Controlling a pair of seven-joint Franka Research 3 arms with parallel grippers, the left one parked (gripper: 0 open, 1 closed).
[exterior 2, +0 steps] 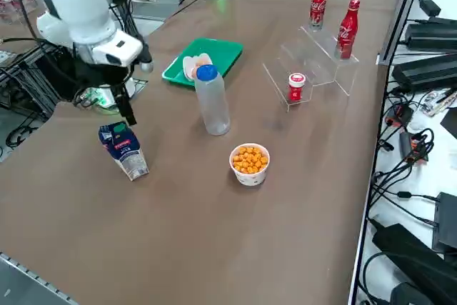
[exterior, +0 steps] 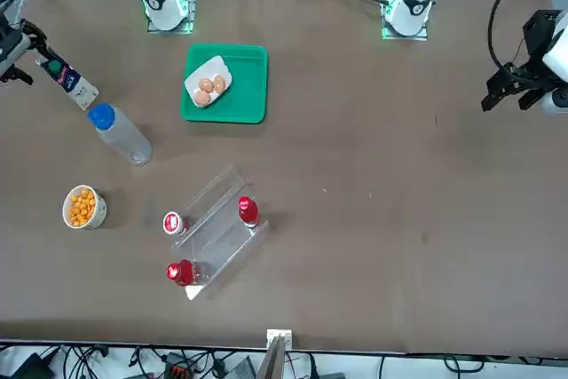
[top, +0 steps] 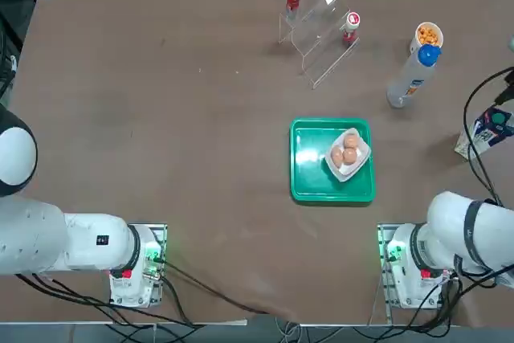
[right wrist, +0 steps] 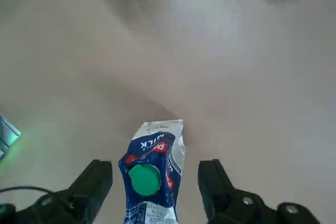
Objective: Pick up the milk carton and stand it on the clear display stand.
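With its two fingers spread wide, the right gripper (right wrist: 155, 190) hovers at the milk carton (right wrist: 152, 174), which shows between the fingers in the wrist view, its green cap (right wrist: 145, 180) facing the camera. The carton stands on the table (exterior 2: 178, 226) on the robot's right side. Near it is the translucent bottle (exterior 2: 213, 101) with a blue cap (exterior 2: 207, 73), and just beside that bottle is the white cup (exterior 2: 249, 178) of orange balls (exterior 2: 250, 159). Farther toward the middle lies the green tray (top: 309, 158), bearing a white dish (top: 360, 156) with brown eggs (top: 350, 155). Beyond the tray, well apart from the carton, the clear display stand (top: 321, 42) carries two red-labelled bottles (exterior 2: 347, 31) and a small red-and-white one (exterior 2: 296, 87).
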